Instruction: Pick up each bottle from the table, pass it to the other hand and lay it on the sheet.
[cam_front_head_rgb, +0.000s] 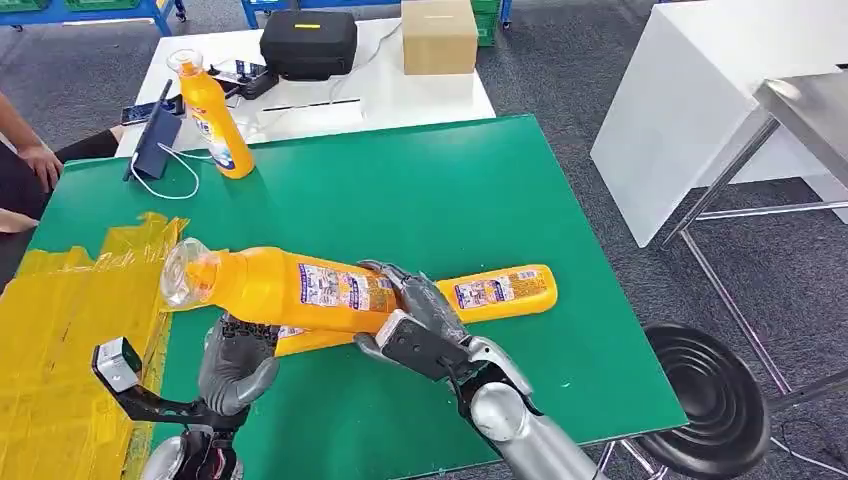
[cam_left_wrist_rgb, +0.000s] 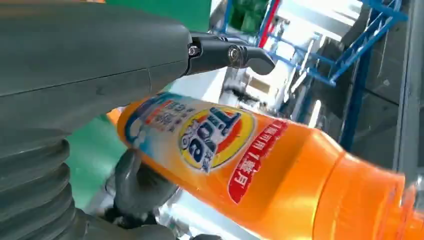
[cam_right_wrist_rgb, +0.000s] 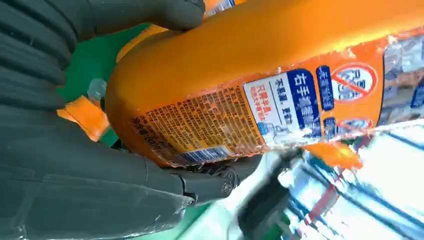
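Mid-handover over the green table (cam_front_head_rgb: 420, 190): held bottle (cam_front_head_rgb: 290, 288) is in the air, lying roughly level, cap end toward the yellow sheet (cam_front_head_rgb: 60, 330), base end toward the second bottle (cam_front_head_rgb: 500, 290), which lies flat on the table just behind and beyond the right hand. Right hand (cam_front_head_rgb: 420, 325) wraps the base end of the held bottle, fingers curled over the label, thumb under; the right wrist view confirms a full grip on the body (cam_right_wrist_rgb: 260, 75). Left hand (cam_front_head_rgb: 238, 362) sits below the held bottle's shoulder, fingers up around the underside; the left wrist view shows the bottle (cam_left_wrist_rgb: 240, 165) lying between thumb and a dark finger (cam_left_wrist_rgb: 230, 54) that arches over it with a gap, so the hand looks partly open, cupping, not clamped, though I cannot tell for sure whether it grips. Third bottle (cam_front_head_rgb: 215, 120) stands upright at the table's far edge from the sheet side, next to a phone stand (cam_front_head_rgb: 150, 140) and a white cable. A person's arm (cam_front_head_rgb: 30, 160) rests near the sheet's far corner. Risks: if the right hand lets go before the left closes, the smooth round body likely slips and rolls, dropping onto the second bottle or the table short of the sheet. The cap end is heavy and overhangs, so an off-centre left grip could tip it. Swinging low toward the sheet could snag its crumpled edge.
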